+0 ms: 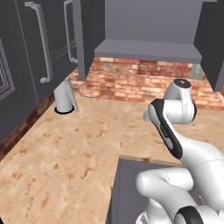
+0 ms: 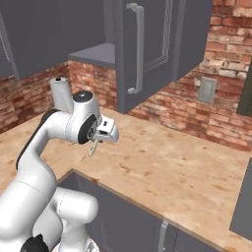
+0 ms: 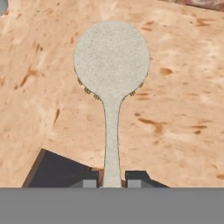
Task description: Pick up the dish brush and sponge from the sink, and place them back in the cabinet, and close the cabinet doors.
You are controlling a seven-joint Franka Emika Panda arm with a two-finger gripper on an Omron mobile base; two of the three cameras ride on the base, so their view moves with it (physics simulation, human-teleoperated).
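My gripper (image 3: 111, 183) is shut on the thin handle of the dish brush (image 3: 111, 61), whose cream round head hangs over the beige counter. From the right base view, the gripper (image 2: 105, 134) sits above the counter with the brush (image 2: 92, 147) dangling below it. An inner corner of the counter (image 3: 57, 171) lies just under the fingers, and the dark lower cabinets are beside the arm. Above the brick wall, the cabinet (image 1: 148, 50) stands with its grey shelf exposed and its doors (image 2: 147, 49) swung wide. The sponge is out of view.
A grey upright cylinder (image 1: 65, 96) stands on the counter at the back left, near the brick wall. Shut neighbouring wall cabinets (image 1: 30, 52) with long bar handles hang to the left. A wall outlet (image 2: 206, 89) is on the bricks to the right.
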